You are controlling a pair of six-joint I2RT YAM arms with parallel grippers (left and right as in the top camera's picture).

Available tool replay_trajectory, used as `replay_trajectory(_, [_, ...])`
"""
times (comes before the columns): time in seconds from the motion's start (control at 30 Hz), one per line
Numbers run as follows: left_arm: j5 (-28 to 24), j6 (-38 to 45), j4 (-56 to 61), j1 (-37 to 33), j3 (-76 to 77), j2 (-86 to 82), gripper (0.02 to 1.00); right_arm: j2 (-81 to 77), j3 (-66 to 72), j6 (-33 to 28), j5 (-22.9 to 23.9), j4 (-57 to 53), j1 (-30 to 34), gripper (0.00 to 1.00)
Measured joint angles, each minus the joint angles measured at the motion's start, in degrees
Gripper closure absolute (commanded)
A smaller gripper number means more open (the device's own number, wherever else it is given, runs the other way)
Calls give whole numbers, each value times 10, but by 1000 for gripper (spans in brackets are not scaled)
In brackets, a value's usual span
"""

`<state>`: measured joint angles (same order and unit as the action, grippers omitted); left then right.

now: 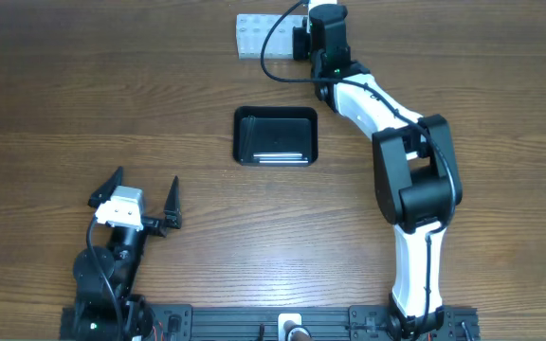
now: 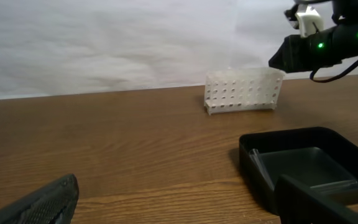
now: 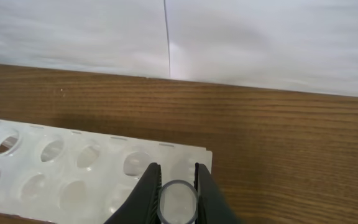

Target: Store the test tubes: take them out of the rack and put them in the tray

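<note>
Wooden table [image 1: 83, 114], white wall [image 2: 104, 43] behind. I find the white rack [image 1: 251, 36] at the far edge and the black tray [image 1: 275, 112] nearer the arms, well apart from it. The right gripper [image 3: 176, 177] sits over the rack's end holes, fingers pinched narrowly on an upright clear test tube [image 3: 178, 202]. Its black cable [image 1: 271, 47] loops across the rack. The left gripper [image 1: 142, 194] hovers near its base, spread wide, holding nothing. Clear tubes [image 1: 281, 156] lie in the tray.

White right arm [image 1: 368, 99] with black joints, looped black cable [image 1: 275, 43], green lights [image 2: 319, 45], left gripper [image 1: 143, 185] seemingly black.
</note>
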<state>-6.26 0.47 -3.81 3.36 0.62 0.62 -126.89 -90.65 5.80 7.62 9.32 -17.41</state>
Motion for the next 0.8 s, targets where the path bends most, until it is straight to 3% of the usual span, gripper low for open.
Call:
replay_trajectory(0.37, [0, 0, 0, 0, 0, 0, 18, 232, -7, 0, 0, -34, -8, 991])
replay_trajectory(0.63, [0, 0, 0, 0, 0, 0, 18, 293, -18, 49, -11, -321, -49, 989])
replay_trajectory(0.67, [0, 0, 0, 0, 0, 0, 18, 291, -17, 65, -24, -378, -56, 989])
replay_trajectory(0.8, [0, 0, 0, 0, 0, 0, 18, 275, -1, 94, -76, -436, -63, 982])
